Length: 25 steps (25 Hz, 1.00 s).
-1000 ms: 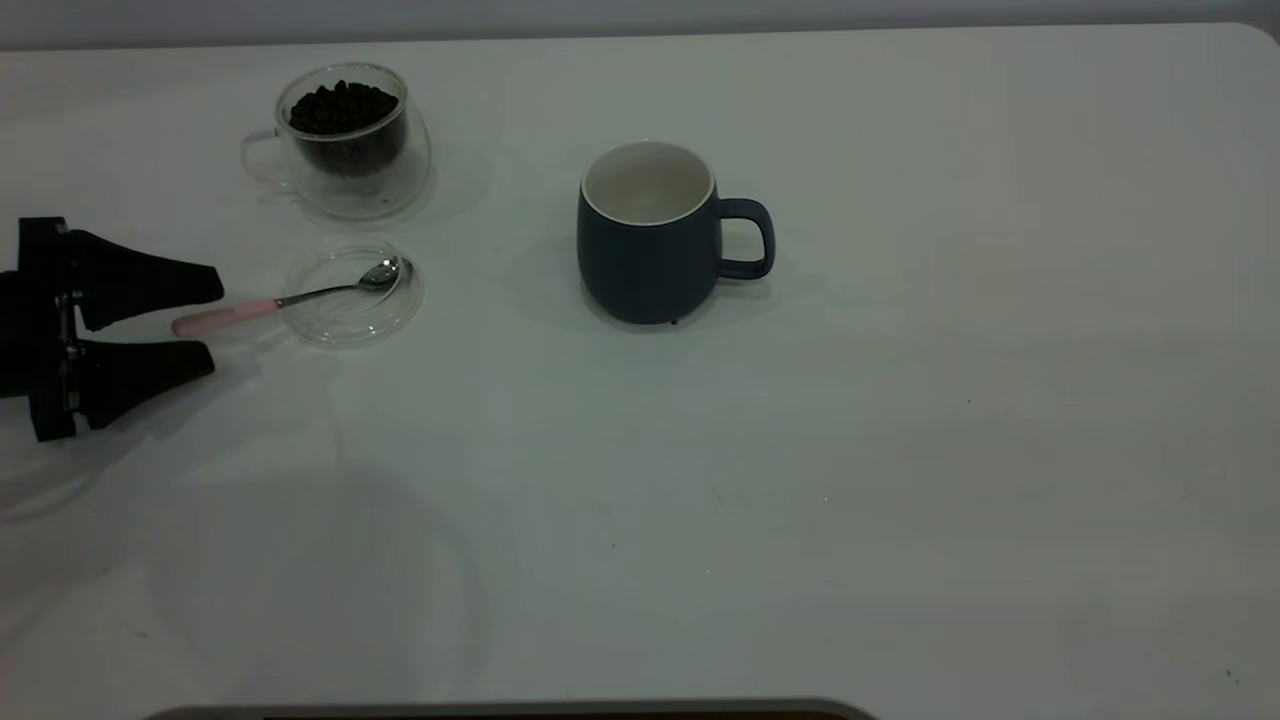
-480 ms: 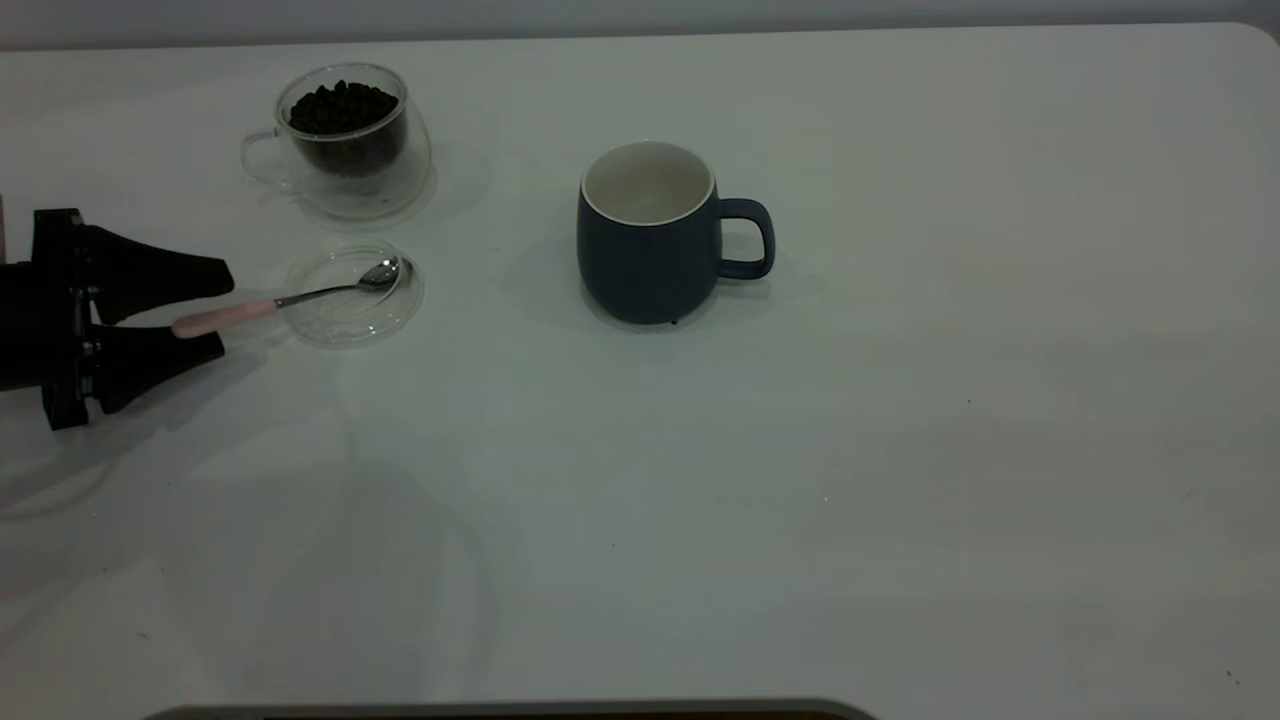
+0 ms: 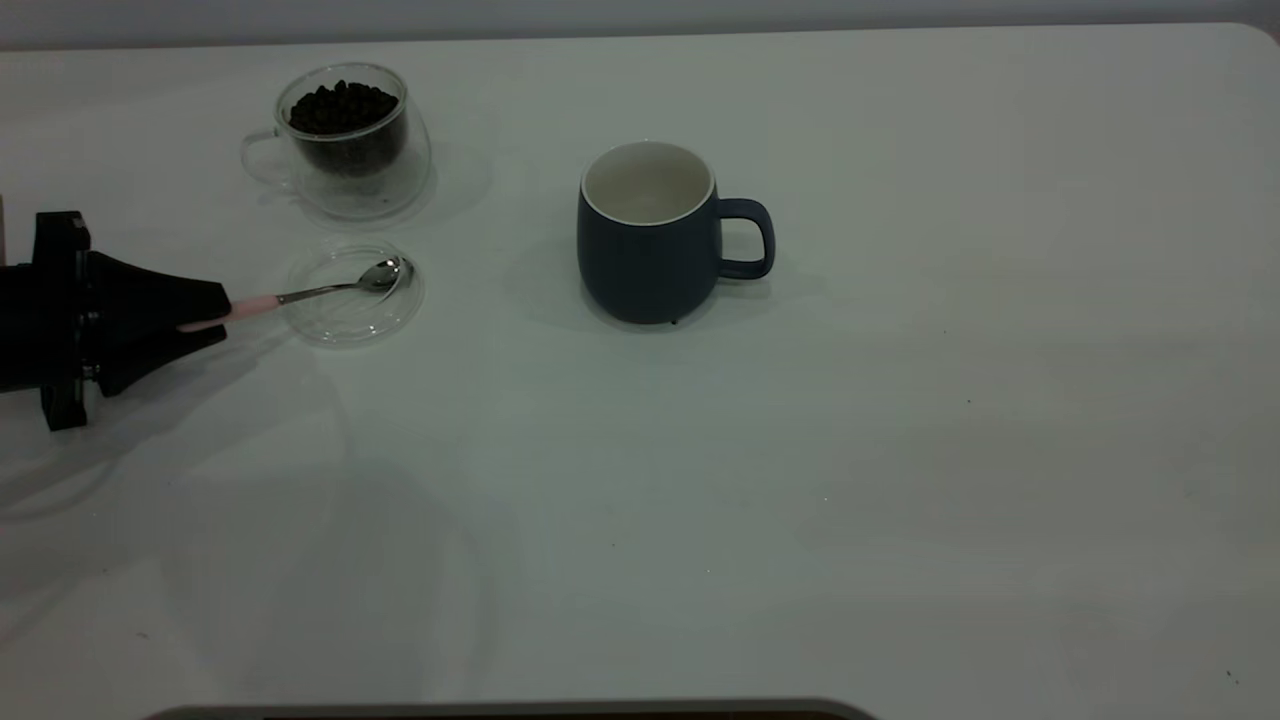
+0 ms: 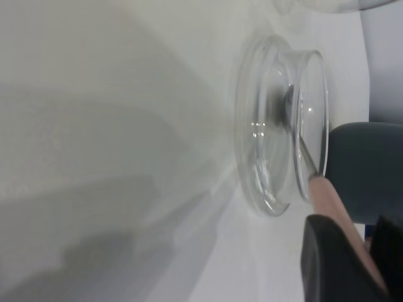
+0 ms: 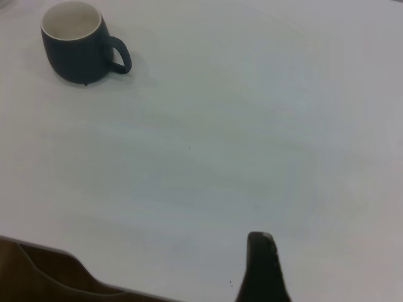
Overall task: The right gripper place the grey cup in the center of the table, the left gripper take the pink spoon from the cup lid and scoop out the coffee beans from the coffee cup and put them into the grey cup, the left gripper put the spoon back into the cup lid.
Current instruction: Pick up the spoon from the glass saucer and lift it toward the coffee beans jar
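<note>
My left gripper (image 3: 212, 311) at the table's left edge is shut on the pale pink handle of the pink spoon (image 3: 300, 295). The spoon's metal bowl rests in the clear cup lid (image 3: 350, 322). In the left wrist view the handle (image 4: 330, 200) runs between the two black fingers, with the lid (image 4: 271, 157) just beyond. Behind the lid stands the glass coffee cup (image 3: 385, 185), holding coffee beans (image 3: 342, 106). The grey cup (image 3: 645, 255) stands upright and empty near the table's middle, handle to the right. My right gripper (image 5: 261, 267) hangs well away from the grey cup (image 5: 79, 53).
The white table (image 3: 900, 450) stretches wide to the right and front of the grey cup. A dark rim edge (image 3: 500, 710) shows along the front.
My left gripper stayed at the spoon's handle, and its fingers went from wide open to shut on it. The spoon, lid and both cups stayed where they were.
</note>
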Available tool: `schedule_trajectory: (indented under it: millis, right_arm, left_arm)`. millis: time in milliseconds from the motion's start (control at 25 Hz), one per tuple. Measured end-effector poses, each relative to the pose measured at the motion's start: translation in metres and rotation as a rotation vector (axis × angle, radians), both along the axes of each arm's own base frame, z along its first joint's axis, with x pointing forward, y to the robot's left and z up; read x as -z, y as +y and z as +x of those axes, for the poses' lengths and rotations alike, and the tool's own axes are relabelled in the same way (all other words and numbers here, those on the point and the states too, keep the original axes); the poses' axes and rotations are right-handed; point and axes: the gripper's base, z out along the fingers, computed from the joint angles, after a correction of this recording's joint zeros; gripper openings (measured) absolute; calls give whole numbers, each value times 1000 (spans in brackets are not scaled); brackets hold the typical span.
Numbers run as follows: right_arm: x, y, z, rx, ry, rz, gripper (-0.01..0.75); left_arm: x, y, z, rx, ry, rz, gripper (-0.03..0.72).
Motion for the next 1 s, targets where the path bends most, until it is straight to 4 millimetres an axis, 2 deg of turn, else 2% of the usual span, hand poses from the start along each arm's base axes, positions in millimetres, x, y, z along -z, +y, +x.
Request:
schedule_trajectory:
  millis: [120, 240, 840, 1000]
  right_arm:
    - [0, 0, 0, 0, 0, 0, 588]
    - [0, 0, 0, 0, 0, 0, 588]
    - [0, 0, 0, 0, 0, 0, 588]
    - [0, 0, 0, 0, 0, 0, 588]
  left_arm:
    - [0, 0, 0, 1, -2, 2, 146]
    - [0, 0, 0, 2, -4, 3, 128]
    - [-1, 0, 0, 6, -6, 12, 127]
    - [-12, 3, 4, 31, -5, 56, 127]
